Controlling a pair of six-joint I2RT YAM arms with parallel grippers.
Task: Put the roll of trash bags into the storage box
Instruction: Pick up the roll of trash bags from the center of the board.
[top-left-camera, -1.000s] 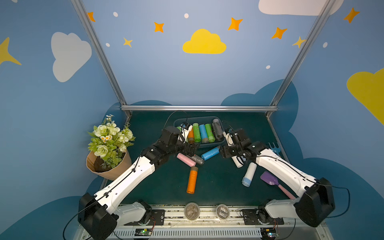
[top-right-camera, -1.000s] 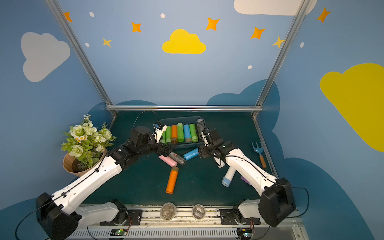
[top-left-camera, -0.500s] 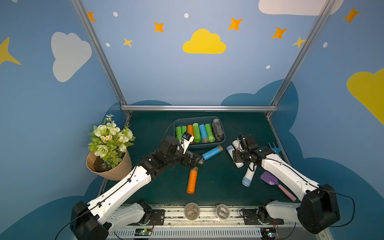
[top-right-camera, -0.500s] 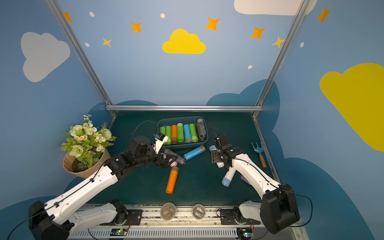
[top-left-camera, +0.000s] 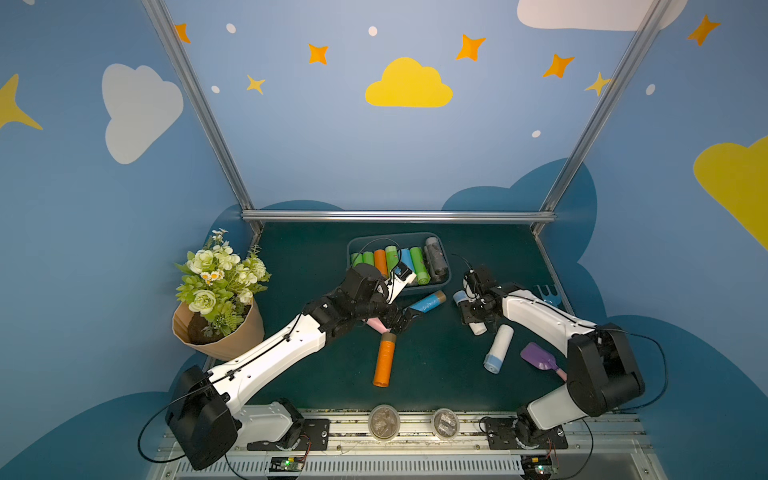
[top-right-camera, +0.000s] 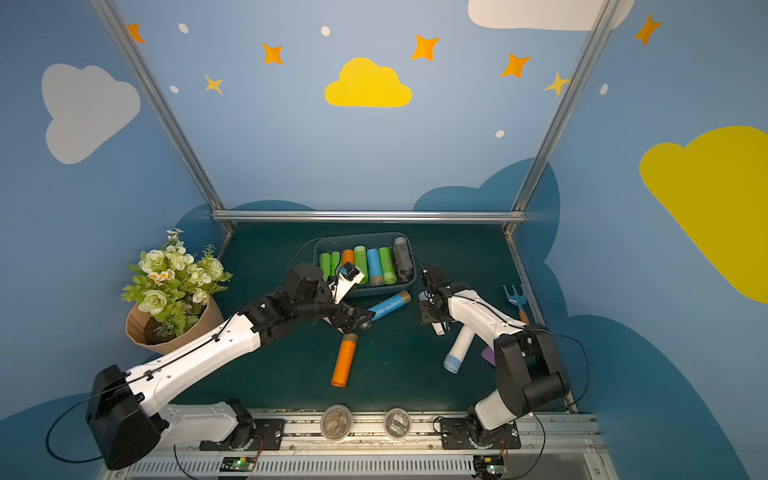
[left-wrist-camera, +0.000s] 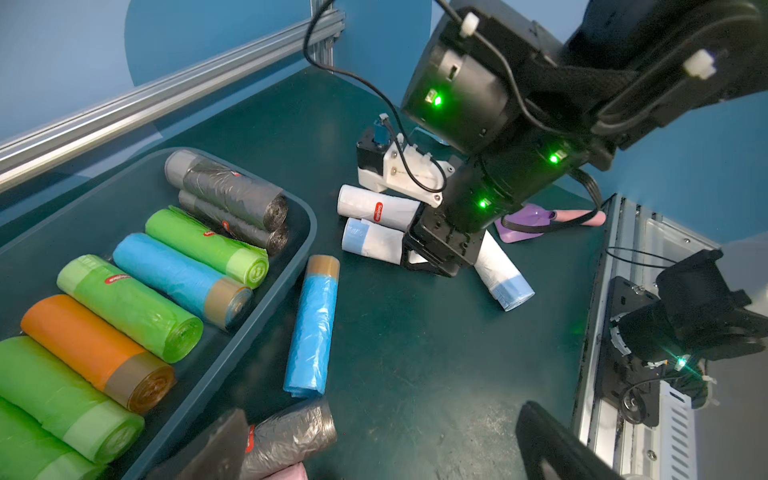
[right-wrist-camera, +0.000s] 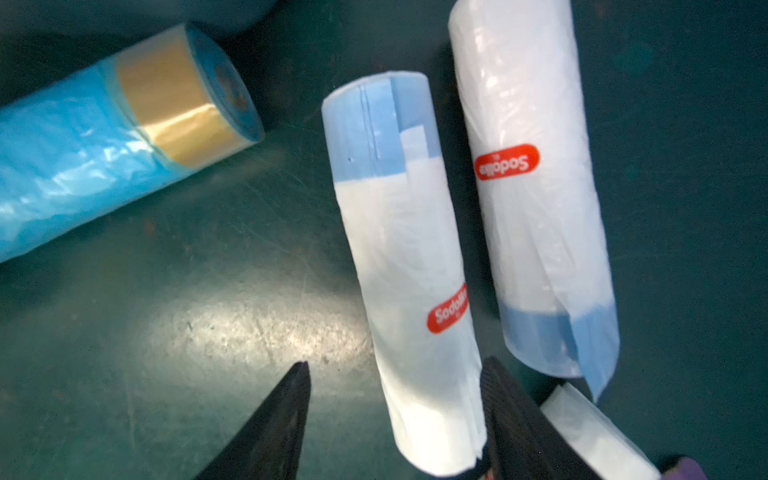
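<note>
The white roll (right-wrist-camera: 415, 270) is thin glossy plastic film, lightly creased; the blue roll (right-wrist-camera: 83, 166) beside the storage box (left-wrist-camera: 83, 208) is crinkled film with a shiny tan band. The storage box is smooth, dull plastic. The bench (right-wrist-camera: 208, 311) is matt and scuffed. The rail (left-wrist-camera: 166, 95) behind the storage box is brushed metal.

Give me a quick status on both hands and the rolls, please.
Left hand open at grey roll. Right hand open, straddling white roll. Storage box part filled; blue roll lies beside it.
</note>
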